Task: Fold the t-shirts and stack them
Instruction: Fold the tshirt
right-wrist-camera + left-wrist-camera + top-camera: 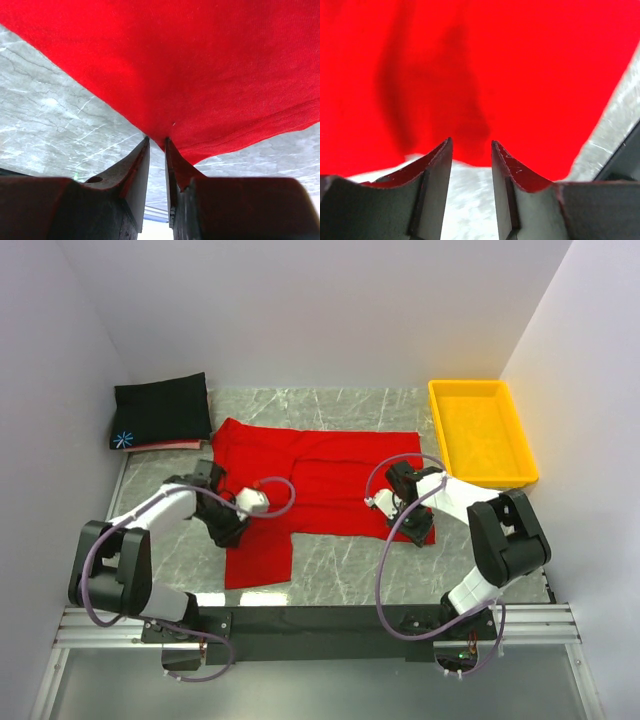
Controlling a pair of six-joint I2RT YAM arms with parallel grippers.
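Right tool (157,139): jaws almost closed, not yet pinching the near edge of the red t-shirt (320,480). The cloth lies flat on the table at the tips. There's no bite yet; the tips are right at the hem.

Left tool (472,142): narrow gap and nothing in it that I can see. There's table between the fingers (436,165), and the shirt edge sits right at the tips. I'd call it not gripped yet.

Red shirt is spread flat across the middle of the table, with one flap running toward the near edge on my left side. The black t-shirt (160,410) is folded in the far-left corner, with what looks like the pink t-shirt (168,446) under it. That stack is just beside the red shirt's far-left corner. The yellow tray (480,435) is far right, out of the way.

Risks from here, as I judge them:
- Left closes short of the hem, so it gets nothing or only one layer. Right would then lift alone, the shirt would skew and the fold would come out crooked.
- Right's bite could be shallow, so any drag against the table could pull the hem out.
- Pulling the shirt sideways could tug the stack in the corner.
- My cable loops hang over the cloth and could snag it on a swing.
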